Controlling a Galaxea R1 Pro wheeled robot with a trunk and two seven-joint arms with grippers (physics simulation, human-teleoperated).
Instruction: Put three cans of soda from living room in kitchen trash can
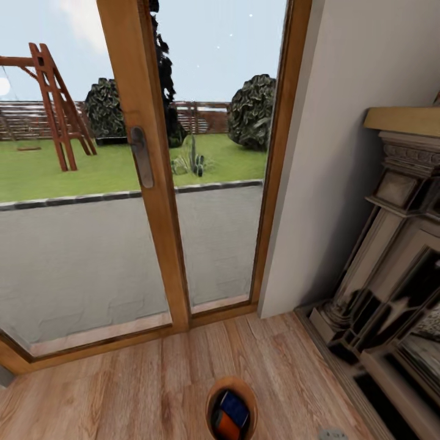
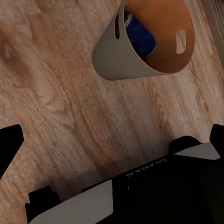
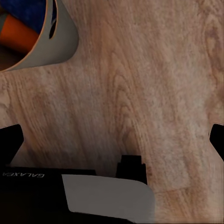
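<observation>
The light grey trash can with its brown-copper inside stands on the wood floor at the bottom of the head view. A blue soda can and an orange soda can lie inside it; a third can is not visible. In the left wrist view the trash can holds the blue can. The right wrist view catches the trash can with an orange can and the blue can in it. My left gripper and right gripper hang open over the floor, holding nothing.
A wooden-framed glass door fills the wall ahead, with a patio and garden beyond. A carved stone fireplace stands close at the right. Light wood plank floor lies between. The wood floor shows beneath the grippers.
</observation>
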